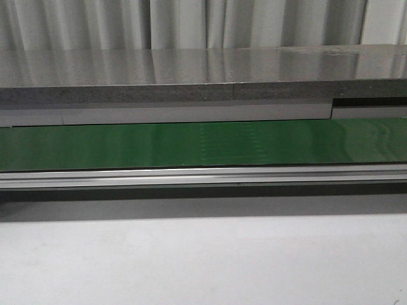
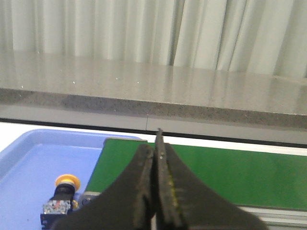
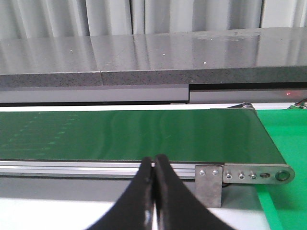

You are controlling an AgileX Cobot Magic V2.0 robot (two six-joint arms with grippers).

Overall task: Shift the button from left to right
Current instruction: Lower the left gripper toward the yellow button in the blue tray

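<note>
The button (image 2: 61,199), a yellow-orange cap on a black body with bluish marks, lies in a blue tray (image 2: 29,163) beside the left end of the green belt (image 2: 230,170). My left gripper (image 2: 156,148) is shut and empty, its tips over the belt's left end, to the right of the button. My right gripper (image 3: 154,162) is shut and empty, in front of the belt's near rail close to its right end. The front view shows only the green belt (image 1: 203,145); neither gripper nor the button appears there.
A grey stone ledge (image 1: 191,76) runs behind the belt, with curtains beyond. The belt's aluminium rail (image 1: 203,176) runs along its near side. A metal end bracket (image 3: 244,175) closes the belt's right end, with a bright green surface (image 3: 283,201) beside it.
</note>
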